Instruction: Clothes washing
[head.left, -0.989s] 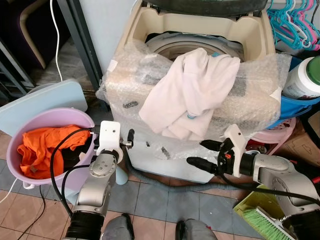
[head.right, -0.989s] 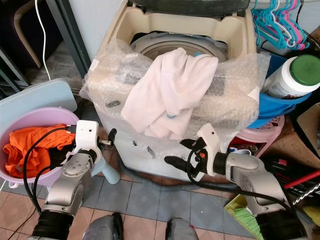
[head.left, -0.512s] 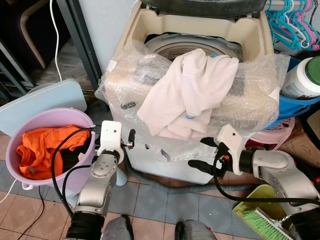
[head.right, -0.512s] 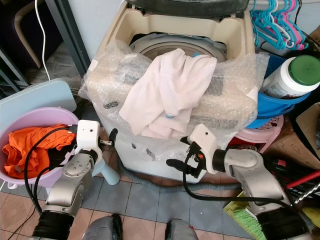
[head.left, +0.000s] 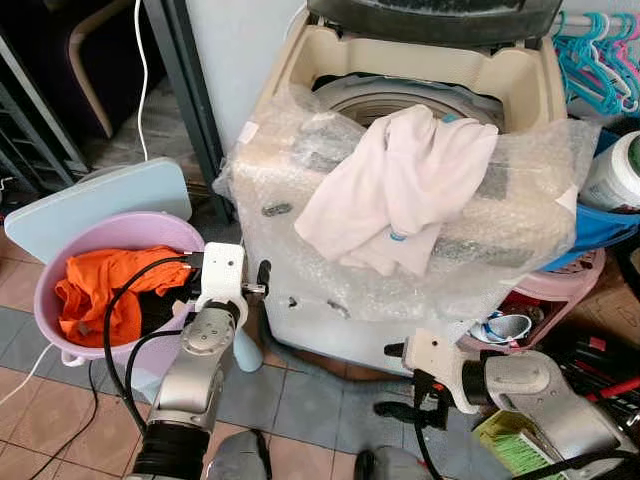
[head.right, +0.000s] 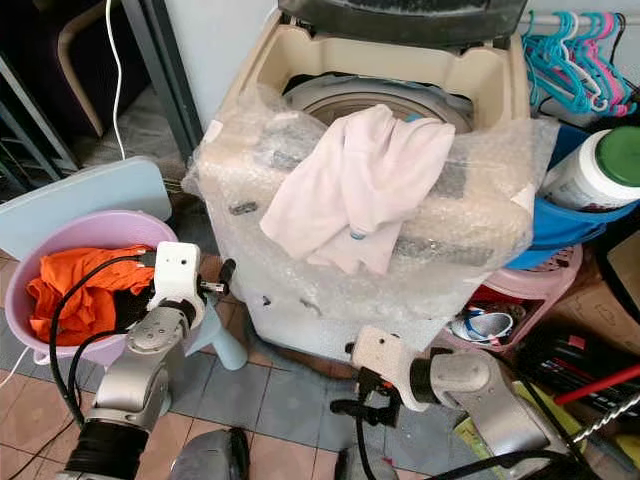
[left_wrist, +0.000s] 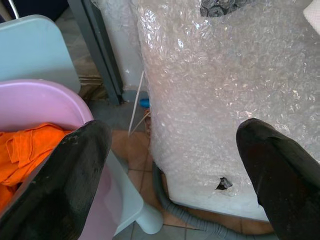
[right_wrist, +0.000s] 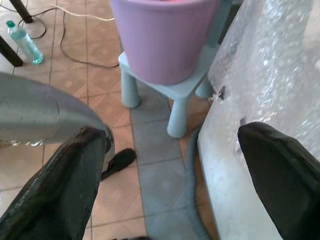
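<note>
A cream top-loading washing machine (head.left: 420, 75) wrapped in bubble wrap stands open, a pale pink garment (head.left: 395, 190) draped over its front rim. A lilac plastic tub (head.left: 120, 240) holds orange clothes (head.left: 100, 295). The left gripper (head.left: 262, 280) and right gripper (head.left: 392, 380) hover low, jaws wide, empty.

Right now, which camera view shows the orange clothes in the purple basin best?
The left eye view: the orange clothes lie heaped in the purple basin, seen from above. The right eye view shows the same heap nearer its edge. The left wrist view catches a corner beside one finger. The right wrist view shows the basin's outer wall.
</note>
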